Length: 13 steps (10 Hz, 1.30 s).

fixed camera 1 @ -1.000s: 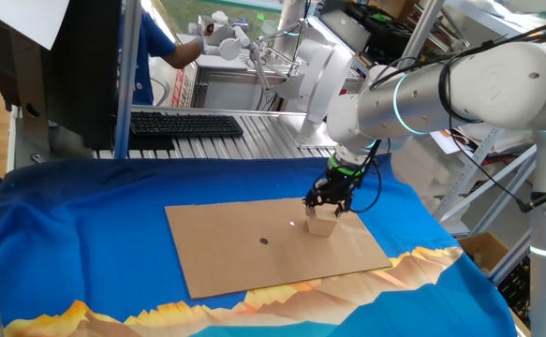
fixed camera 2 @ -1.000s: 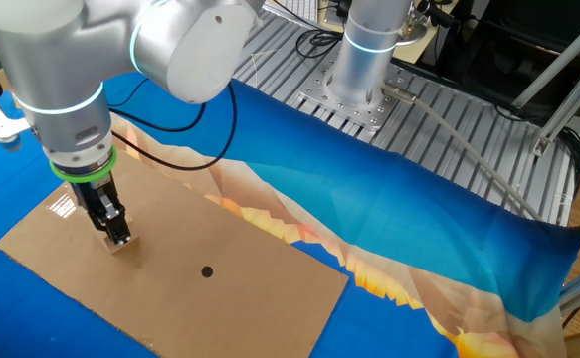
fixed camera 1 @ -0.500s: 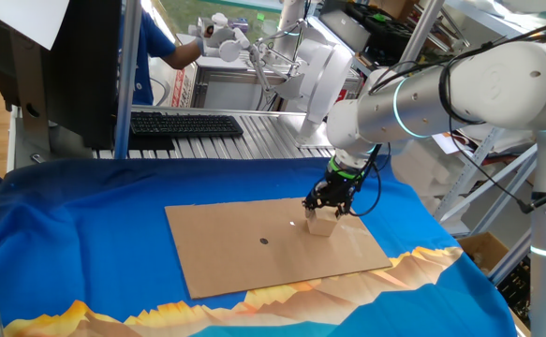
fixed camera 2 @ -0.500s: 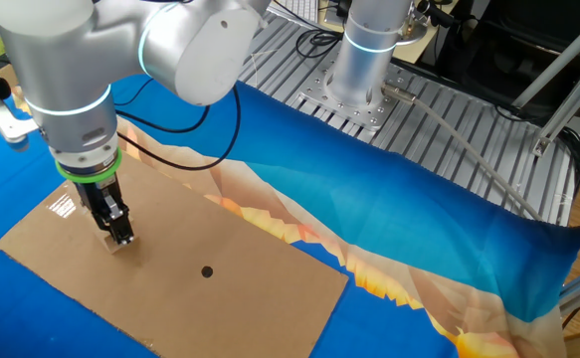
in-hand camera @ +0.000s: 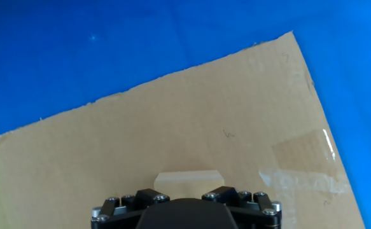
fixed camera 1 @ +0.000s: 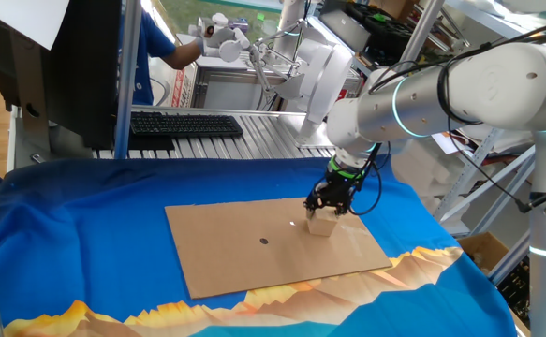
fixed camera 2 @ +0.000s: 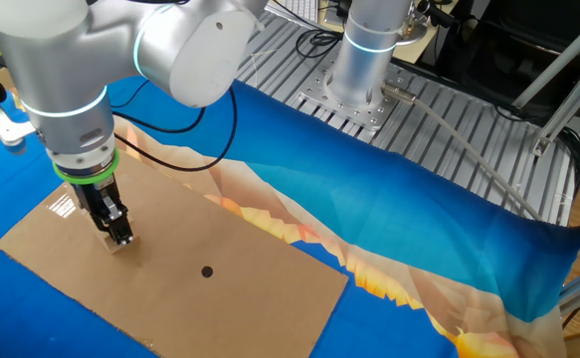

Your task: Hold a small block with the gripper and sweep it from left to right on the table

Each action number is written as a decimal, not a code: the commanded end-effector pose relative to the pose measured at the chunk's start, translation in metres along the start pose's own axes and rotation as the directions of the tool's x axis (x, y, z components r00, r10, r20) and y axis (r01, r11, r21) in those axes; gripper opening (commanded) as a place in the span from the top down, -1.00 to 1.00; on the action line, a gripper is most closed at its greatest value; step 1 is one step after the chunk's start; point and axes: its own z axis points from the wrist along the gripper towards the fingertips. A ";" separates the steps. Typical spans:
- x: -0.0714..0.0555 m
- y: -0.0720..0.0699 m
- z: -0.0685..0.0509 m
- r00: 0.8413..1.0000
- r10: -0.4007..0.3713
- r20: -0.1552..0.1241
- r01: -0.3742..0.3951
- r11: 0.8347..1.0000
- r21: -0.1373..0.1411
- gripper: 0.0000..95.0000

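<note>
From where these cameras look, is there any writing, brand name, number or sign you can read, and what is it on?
None can be read.
Keyboard: key legends too small to read.
Cardboard sheet: a patch of white lines near one corner, too blurred to read.
Small block, gripper and blue cloth: no lettering shows, only the cloth's orange mountain print.

1. Both fixed views are bright and evenly lit, with crisp focus throughout.
2. A pale glare patch sits on the cardboard sheet point(fixed camera 1: 282, 245) near frame centre.
3. Shadows are soft and faint.
4. The hand view is vivid; clear tape point(in-hand camera: 303, 166) at lower right shines.
</note>
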 end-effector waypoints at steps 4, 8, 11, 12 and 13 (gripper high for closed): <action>0.000 0.000 0.000 1.000 -0.002 -0.004 0.002 1.000 -0.012 0.60; 0.000 0.000 0.000 1.000 -0.005 -0.002 0.005 1.000 -0.011 1.00; 0.000 0.000 0.001 1.000 -0.010 0.001 0.010 1.000 -0.003 1.00; -0.001 -0.001 0.002 1.000 -0.008 0.002 0.008 1.000 -0.005 1.00; -0.001 -0.001 0.002 1.000 -0.002 -0.002 0.002 1.000 -0.016 1.00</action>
